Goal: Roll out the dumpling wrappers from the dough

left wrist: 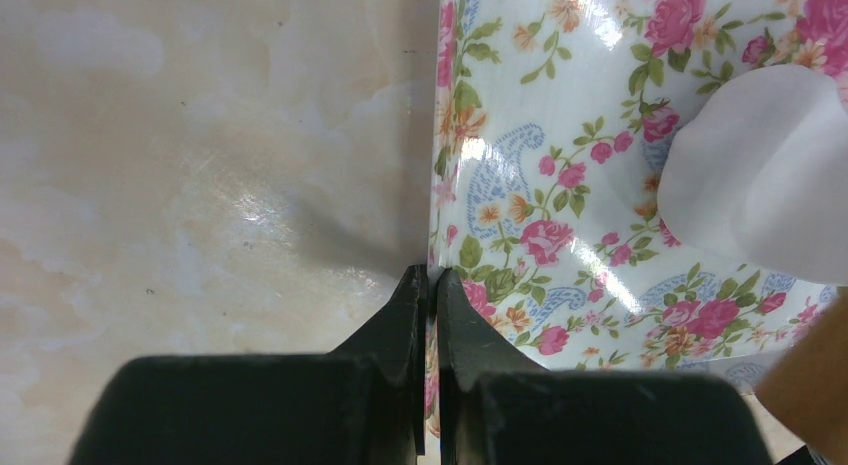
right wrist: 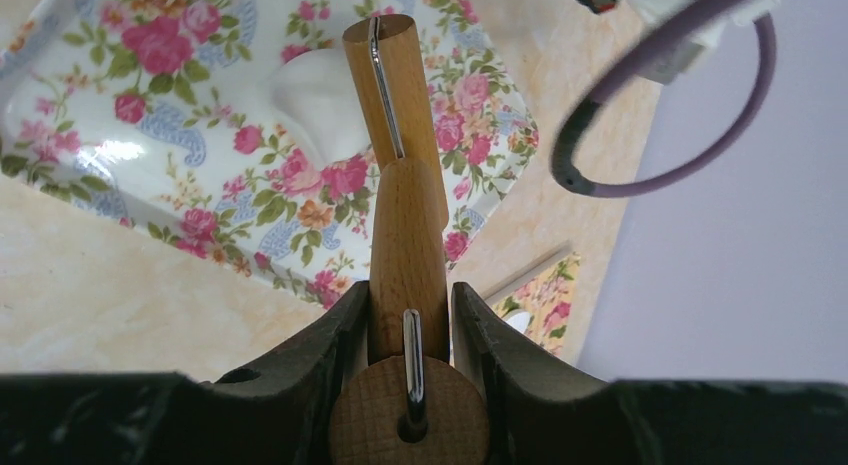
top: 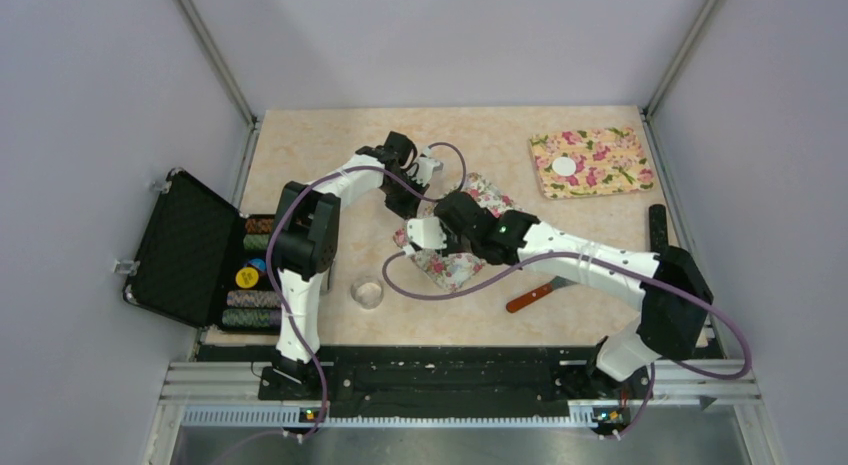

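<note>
A: Starting at the left, we are looking at a black case (top: 185, 247) lying open, its lid lined with ribbed foam. The striped chips (top: 252, 275) stacked beside the lid are too small for us to read.

B: Next, a small clear glass bowl (top: 368, 292) is sitting on the marbled beige table (left wrist: 200, 185). What it is holding we cannot tell.

A: The left gripper (left wrist: 431, 280) is pinching the edge of the glossy floral mat (left wrist: 540, 135), jaws pressed together on it. In the top view its own arm is hiding that pinch.

B: The dough (left wrist: 765, 175) is lying on that mat: white, matte, soft-edged. The left wrist view is cutting it off at the right, and in the right wrist view we are losing part of it behind the pin.

A: That is the rolling pin (right wrist: 405, 215), pale turned wood with a tapered handle and a thin metal rod. The right gripper (right wrist: 410, 290) is clamping its jaws on the handle. The far end is hanging over the dough; touching or not, we cannot tell.

B: Further right, a brown-handled tool (top: 527, 298) is lying with its grey end disappearing under the right arm.

A: At the far right corner a second floral mat (top: 610, 175) is carrying one dumpling wrapper (top: 565, 166), thin, flat and round. A black oblong thing (top: 657, 225) by the table's edge we are not managing to identify.
</note>
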Robot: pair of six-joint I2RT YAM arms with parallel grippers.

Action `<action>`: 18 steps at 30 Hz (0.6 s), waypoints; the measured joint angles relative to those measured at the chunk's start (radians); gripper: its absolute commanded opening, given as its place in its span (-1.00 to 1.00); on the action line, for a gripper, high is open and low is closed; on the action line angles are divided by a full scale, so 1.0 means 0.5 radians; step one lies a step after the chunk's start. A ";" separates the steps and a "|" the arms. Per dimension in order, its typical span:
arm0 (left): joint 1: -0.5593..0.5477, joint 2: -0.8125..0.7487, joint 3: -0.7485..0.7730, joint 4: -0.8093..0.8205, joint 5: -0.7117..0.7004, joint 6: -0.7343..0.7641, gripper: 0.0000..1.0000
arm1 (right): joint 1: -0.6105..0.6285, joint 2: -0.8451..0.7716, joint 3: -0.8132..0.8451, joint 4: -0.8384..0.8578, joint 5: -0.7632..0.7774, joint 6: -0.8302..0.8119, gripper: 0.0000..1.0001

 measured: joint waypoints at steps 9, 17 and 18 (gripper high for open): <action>0.002 0.000 0.000 0.000 0.001 0.000 -1.00 | -0.267 0.010 0.301 -0.217 -0.323 0.534 -1.00; 0.004 0.000 0.000 0.000 0.006 -0.001 -1.00 | -0.572 0.011 0.325 -0.437 -0.890 1.009 -1.00; 0.004 0.000 0.000 0.000 0.006 -0.001 -1.00 | -0.599 0.011 0.327 -0.448 -0.964 1.067 -1.00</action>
